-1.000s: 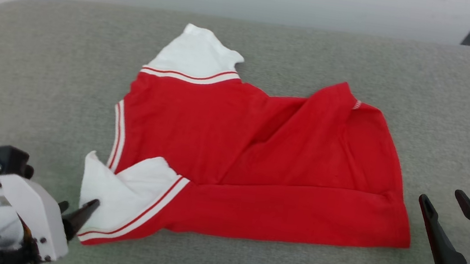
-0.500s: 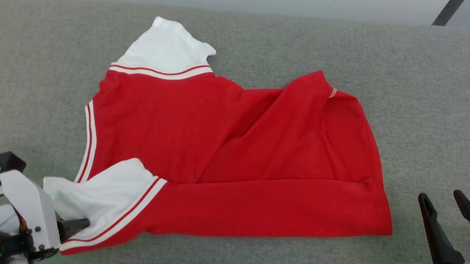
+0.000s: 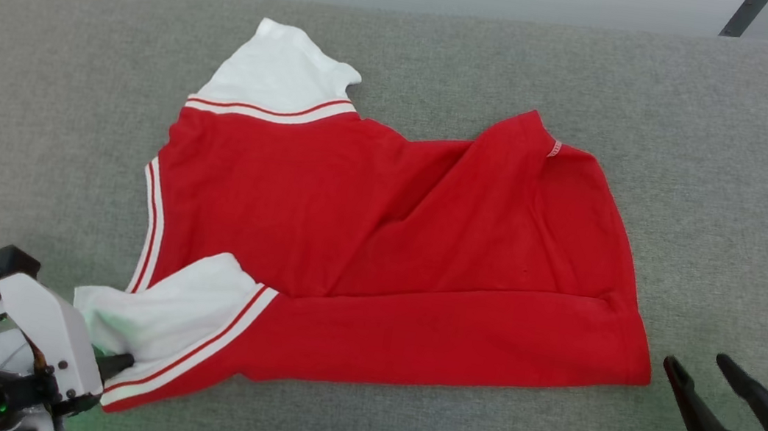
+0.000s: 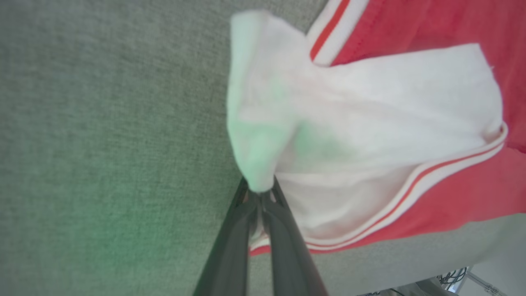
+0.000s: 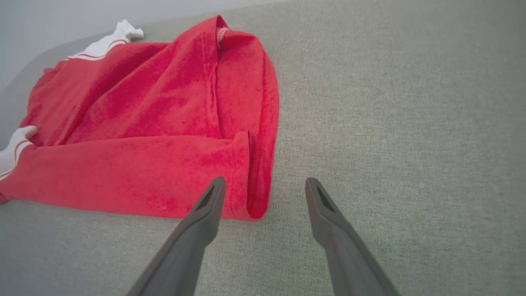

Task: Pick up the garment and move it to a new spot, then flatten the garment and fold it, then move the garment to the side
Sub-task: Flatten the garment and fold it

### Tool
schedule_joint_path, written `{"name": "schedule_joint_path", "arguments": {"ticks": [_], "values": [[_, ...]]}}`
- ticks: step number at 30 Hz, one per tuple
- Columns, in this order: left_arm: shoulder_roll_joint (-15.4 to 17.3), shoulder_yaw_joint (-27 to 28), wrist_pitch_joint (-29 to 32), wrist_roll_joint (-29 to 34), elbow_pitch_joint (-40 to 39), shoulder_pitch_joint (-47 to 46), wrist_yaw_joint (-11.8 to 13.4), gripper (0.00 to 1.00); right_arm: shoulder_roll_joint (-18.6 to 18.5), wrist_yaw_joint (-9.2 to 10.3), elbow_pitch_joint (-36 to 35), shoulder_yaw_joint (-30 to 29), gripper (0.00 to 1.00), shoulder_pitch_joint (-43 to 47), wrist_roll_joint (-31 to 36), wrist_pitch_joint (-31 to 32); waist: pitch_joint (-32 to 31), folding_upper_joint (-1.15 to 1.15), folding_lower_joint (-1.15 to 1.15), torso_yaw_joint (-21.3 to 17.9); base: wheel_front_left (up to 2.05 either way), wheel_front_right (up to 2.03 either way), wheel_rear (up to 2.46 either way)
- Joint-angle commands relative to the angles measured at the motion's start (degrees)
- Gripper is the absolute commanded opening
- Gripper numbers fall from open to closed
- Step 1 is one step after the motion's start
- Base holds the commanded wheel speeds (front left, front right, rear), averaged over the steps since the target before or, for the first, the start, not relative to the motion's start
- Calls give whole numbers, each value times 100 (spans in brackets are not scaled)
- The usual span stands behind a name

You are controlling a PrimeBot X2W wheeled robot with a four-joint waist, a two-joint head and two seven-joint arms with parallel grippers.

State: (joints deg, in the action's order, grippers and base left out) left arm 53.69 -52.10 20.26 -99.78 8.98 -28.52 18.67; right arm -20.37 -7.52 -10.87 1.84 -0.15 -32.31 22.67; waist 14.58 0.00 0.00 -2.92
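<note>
Lower left of the head view, your left gripper (image 3: 120, 361) has just snapped closed. A moment ago it stood open at the cloth; now the fingers pinch the tip of the near white sleeve (image 4: 370, 102), bunched at their ends in the left wrist view. That looks like your hold for drawing the sleeve out flat. Lower right, your right gripper (image 3: 697, 361) stays spread and empty, just beside the red hem corner. The garment (image 3: 387, 246) lies mid-frame on the grey cushion (image 3: 730, 179), creased diagonally and lapped over itself. Further up, the far sleeve (image 3: 276, 75) lies flat. No lettering reads; the small striped tab (image 3: 554, 149) shows none.
</note>
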Motion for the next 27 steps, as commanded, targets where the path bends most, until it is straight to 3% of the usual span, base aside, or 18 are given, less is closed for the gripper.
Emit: {"name": "schedule_joint_path", "arguments": {"ticks": [1,8,21,23,27], "values": [[-207,-79,-24,29,0,51,-25,0,25,6,28,-54,100,44,-68,205,18,0,0,27,0,0,0],[-457,-141,-101,190,-29,-49,-58,0,144,6,181,-59,100,-222,-26,1119,117,0,0,157,0,0,0],[-939,-372,-99,549,138,-318,-178,0,322,5,863,29,100,-847,365,2145,428,0,0,500,0,0,0],[-986,-389,-121,562,184,-326,-220,0,306,5,879,34,0,-865,390,2234,435,0,0,536,0,0,0],[-1031,-421,-148,619,247,-318,-262,0,250,3,811,4,0,-841,324,2425,456,0,0,591,0,0,0]]}}
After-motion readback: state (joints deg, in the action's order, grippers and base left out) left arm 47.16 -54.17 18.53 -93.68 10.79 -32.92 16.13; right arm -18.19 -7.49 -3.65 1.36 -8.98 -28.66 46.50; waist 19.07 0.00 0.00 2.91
